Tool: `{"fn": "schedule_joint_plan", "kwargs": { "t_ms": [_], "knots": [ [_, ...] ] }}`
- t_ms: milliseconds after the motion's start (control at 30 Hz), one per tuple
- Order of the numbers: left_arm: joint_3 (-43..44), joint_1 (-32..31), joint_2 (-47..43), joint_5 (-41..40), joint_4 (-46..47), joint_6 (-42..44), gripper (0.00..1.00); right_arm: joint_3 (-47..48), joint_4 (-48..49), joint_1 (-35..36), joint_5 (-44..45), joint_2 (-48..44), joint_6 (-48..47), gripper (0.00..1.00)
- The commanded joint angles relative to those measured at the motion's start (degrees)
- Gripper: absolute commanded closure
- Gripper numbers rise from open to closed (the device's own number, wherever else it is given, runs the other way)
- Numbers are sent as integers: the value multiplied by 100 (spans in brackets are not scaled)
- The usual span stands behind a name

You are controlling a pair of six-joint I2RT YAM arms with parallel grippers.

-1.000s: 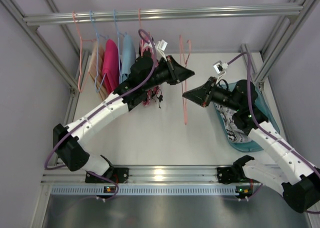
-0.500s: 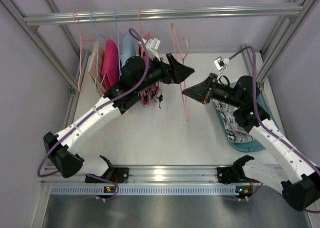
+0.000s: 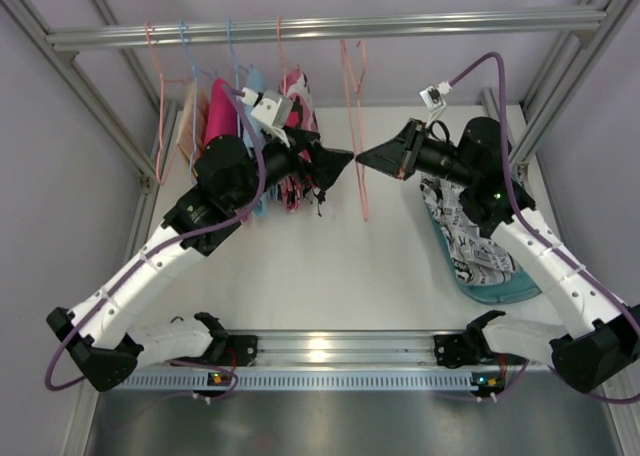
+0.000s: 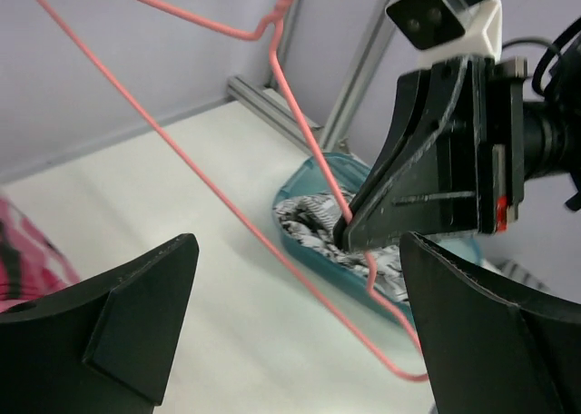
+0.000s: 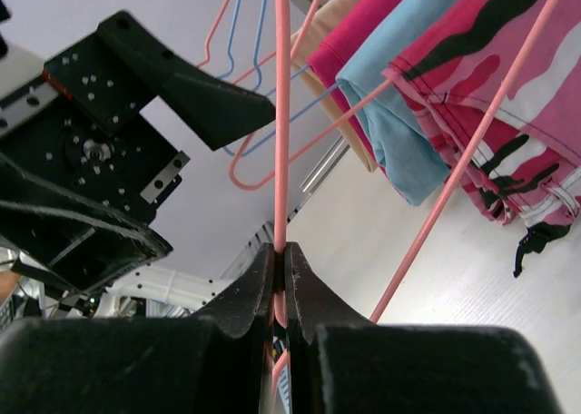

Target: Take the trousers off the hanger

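Observation:
A bare pink hanger (image 3: 354, 126) hangs upright from near the rail, and my right gripper (image 3: 362, 160) is shut on its wire; the right wrist view shows the wire pinched between the jaws (image 5: 280, 255). My left gripper (image 3: 338, 168) stands open just left of the hanger, touching nothing, its fingers (image 4: 136, 323) wide apart. The black-and-white comic-print trousers (image 3: 468, 238) lie in the teal bin (image 3: 500, 296). The pink-red trousers with black and white patches (image 3: 296, 181) hang on another pink hanger by the left arm, seen clearly in the right wrist view (image 5: 508, 133).
The metal rail (image 3: 330, 26) crosses the back. On it hang tan (image 3: 192, 126), magenta (image 3: 222, 126) and light-blue (image 3: 256, 106) garments on wire hangers. Frame posts stand at both sides. The bin sits under the right arm.
My left gripper has opened, let go of the pink hanger and drawn back to the left. My right gripper has carried the hanger up and back toward the rail.

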Motion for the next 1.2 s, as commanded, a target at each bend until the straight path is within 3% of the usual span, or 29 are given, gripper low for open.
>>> {"fn": "schedule_joint_plan", "kwargs": {
  "t_ms": [0,167,367,633,900,1167],
  "knots": [
    [-106,-6,-447,-369,11,1272,1,663,-58,-28,149,235,65,100],
    [-19,107,-807,-826,-146,1837,1,1278,-620,-28,351,761,99,100],
    [333,1258,-1018,-115,-384,782,1,1850,-902,-125,369,1455,539,100],
    [132,2524,-1546,386,-560,-316,1,2123,-348,-134,351,1633,566,100],
    [131,2753,-1652,580,-551,-598,1,1964,-172,15,579,1343,636,100],
    [236,2876,-1529,580,-551,-853,2,2798,-523,-28,378,2220,847,100]
  ]
}}
